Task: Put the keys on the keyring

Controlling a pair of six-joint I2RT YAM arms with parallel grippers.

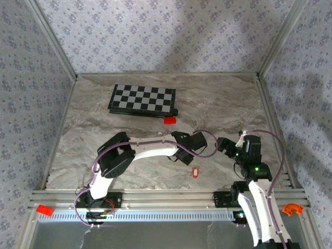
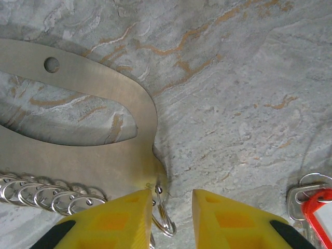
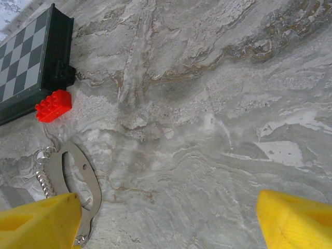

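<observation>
Currently the left hand stands part open over the marbled table, its yellow fingers either side of a small wire split ring, not pinching it. The step in hand appears to be securing the keyring, a flat brushed-steel plate with a row of split rings along its edge, just ahead. The keys, red-tagged, lie apart to its right. The next move calls for closing squarely on thin wire. The right hand gapes wide, empty.
</observation>
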